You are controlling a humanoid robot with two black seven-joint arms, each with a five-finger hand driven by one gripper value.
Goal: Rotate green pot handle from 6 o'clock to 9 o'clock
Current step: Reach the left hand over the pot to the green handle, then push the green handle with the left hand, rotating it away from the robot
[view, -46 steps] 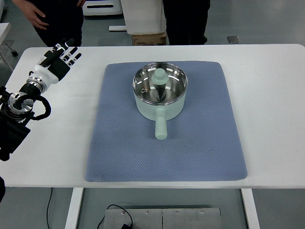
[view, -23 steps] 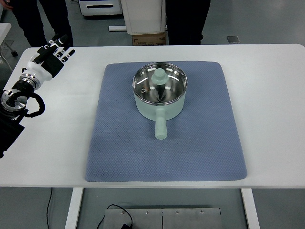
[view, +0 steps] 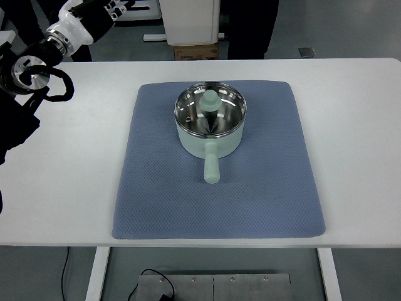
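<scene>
Left robot hand (view: 94, 15) has lifted farther from the green pot (view: 210, 125); grip unclear.

Left arm (view: 25, 81) — black casing, silver round joint, looped black cable, white wrist — black-fingered hand (view: 100, 12)

The left hand (view: 94, 15), a black-and-white robotic hand with segmented fingers, has travelled from above the far-left corner of the white rectangular table (view: 351, 125) to a position beyond the table's far edge, and it now sits at the top-left of the top view, partly cut off by the frame. Its silver wrist joint (view: 31, 70) and the black looped cable (view: 57, 84) have moved with it toward the far-left corner. The person who stood behind that corner, one hand visible, still partly shows there, but the hand no longer does.
</scene>
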